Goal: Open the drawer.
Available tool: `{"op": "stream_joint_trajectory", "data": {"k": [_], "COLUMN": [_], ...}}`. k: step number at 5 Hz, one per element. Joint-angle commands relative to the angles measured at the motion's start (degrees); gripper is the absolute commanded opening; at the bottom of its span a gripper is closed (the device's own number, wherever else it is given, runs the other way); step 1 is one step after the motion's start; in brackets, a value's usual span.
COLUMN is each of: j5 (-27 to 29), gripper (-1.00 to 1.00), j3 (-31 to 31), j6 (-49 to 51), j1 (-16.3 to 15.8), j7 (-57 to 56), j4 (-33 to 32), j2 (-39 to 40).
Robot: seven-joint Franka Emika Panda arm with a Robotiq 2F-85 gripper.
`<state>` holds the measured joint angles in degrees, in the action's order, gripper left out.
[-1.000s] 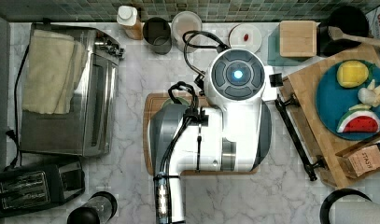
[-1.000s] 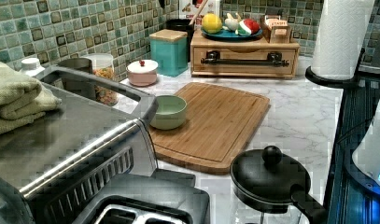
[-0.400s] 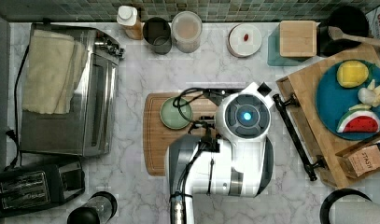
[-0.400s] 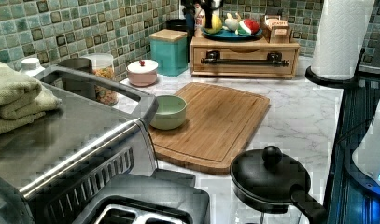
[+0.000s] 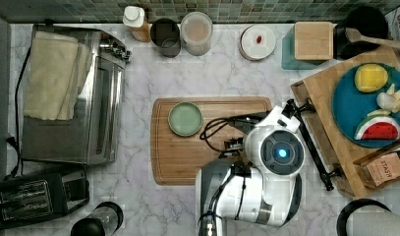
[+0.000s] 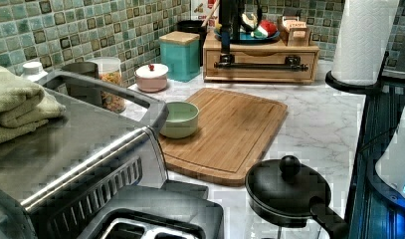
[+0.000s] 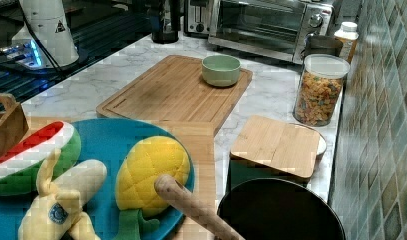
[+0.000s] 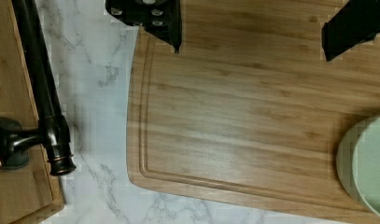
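Tool (image 8: pixel 250 35) fingers stand wide apart with nothing between them, as we see in the wrist view, where one dark finger (image 8: pixel 152 18) and the other (image 8: pixel 353 28) hang above the cutting board (image 8: pixel 267 116).

We look across a white marble desk (image 5: pixel 222 73) backed by a wall of green tiles (image 6: pixel 80 35). A steel toaster oven (image 5: pixel 77 93) with a folded towel on top takes up the top view's left, a black toaster (image 5: pixel 38 196) below it. The white arm (image 5: pixel 266 172) reaches over the board's edge toward the top view's right. A pale green bowl (image 5: pixel 185 118) sits on the board.

At the top view's right stands a bamboo box carrying a blue plate of toy fruit (image 5: pixel 369 103). The drawer (image 6: pixel 262 62) is in its front, shut flush in the left view, its black bar handle (image 5: pixel 315 145) running along the face. In the wrist view the handle (image 8: pixel 40 93) lies just beside the tool, a strip of marble between it and the board; the tool is not touching it.
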<state>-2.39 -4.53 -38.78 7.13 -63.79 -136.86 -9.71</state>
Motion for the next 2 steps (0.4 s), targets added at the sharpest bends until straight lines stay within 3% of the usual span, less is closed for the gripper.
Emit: {"op": "stream_joint_trajectory", "data": {"k": [1,2], "j5": [-2.4,-2.6], "gripper": [1.00,1.00], "j3": [-8.7,-11.2], "j6": [-11.7,-16.8], "j1": [3.7,3.6], "j7": [-24.8,-29.3], "j4": [-4.7,-5.2], "j2": [-0.5,1.7]}}
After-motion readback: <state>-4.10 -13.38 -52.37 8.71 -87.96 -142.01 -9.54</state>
